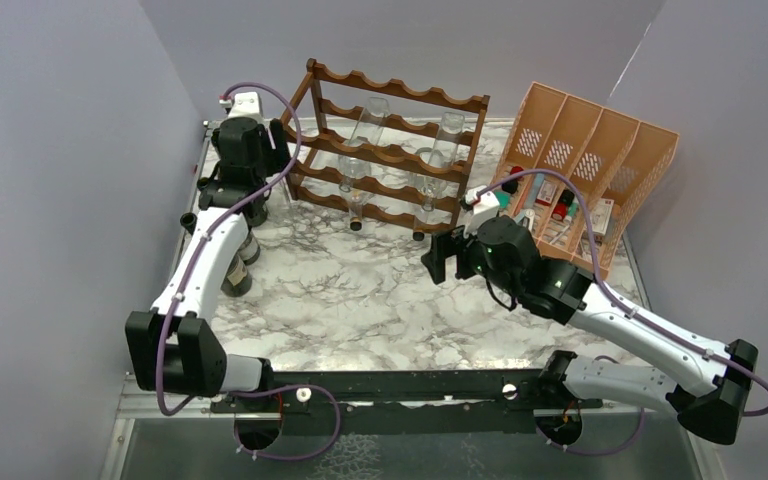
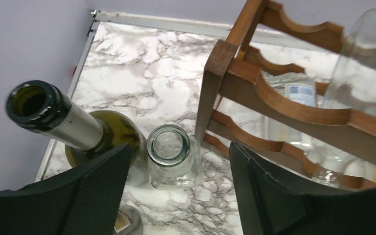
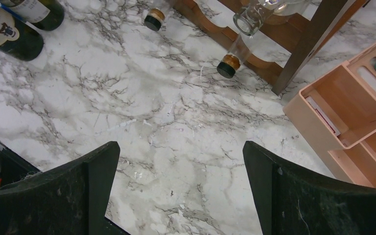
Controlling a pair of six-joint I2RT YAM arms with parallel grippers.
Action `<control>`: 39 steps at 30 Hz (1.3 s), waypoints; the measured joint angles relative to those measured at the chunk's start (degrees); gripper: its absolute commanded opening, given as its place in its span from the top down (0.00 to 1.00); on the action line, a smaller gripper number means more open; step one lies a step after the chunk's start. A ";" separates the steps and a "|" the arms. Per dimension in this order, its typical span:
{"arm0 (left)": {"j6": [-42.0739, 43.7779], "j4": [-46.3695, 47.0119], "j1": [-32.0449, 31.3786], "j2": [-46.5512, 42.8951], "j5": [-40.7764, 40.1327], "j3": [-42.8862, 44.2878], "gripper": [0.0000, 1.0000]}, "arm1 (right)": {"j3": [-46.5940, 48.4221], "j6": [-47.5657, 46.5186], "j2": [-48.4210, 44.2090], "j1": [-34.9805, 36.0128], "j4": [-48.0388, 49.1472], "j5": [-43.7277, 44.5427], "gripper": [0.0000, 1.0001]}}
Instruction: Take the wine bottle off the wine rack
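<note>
The dark brown wine rack [image 1: 390, 150] stands at the back of the marble table, with clear glass bottles [image 1: 368, 125] lying in its tiers. Beside its left end post [image 2: 215, 83] a clear wine bottle [image 2: 169, 147] stands upright on the table, mouth up. My left gripper [image 2: 178, 147] hangs over it, open, its fingers either side of the neck and apart from the glass. A green wine bottle [image 2: 78, 129] stands just left of the clear one. My right gripper [image 3: 179, 145] is open over bare marble in front of the rack [image 3: 298, 44].
A peach-orange divided organiser [image 1: 585, 170] holding small items stands right of the rack. Dark labelled bottles [image 3: 10, 32] stand by the left arm near the table's left edge [image 2: 63, 127]. Two corked bottle necks [image 3: 226, 66] stick out of the rack's lowest tier.
</note>
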 measured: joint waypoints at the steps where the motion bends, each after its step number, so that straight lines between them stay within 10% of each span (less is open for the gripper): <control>1: -0.26 -0.50 0.00 -0.66 0.39 0.57 0.15 | 0.33 -0.35 -0.04 0.00 -0.09 -0.22 0.00; 13: -6.91 -4.24 -1.29 -13.86 16.57 3.41 0.09 | 0.66 -6.86 -2.40 0.00 -0.15 -1.44 0.00; 21: -10.43 -1.16 -11.28 -18.80 32.54 -9.99 0.14 | 1.75 -11.34 -2.95 0.00 -0.74 0.87 0.00; 39: -20.85 12.59 -18.40 -10.25 21.16 -21.92 0.15 | 1.81 -17.77 -10.84 0.00 0.79 3.87 0.00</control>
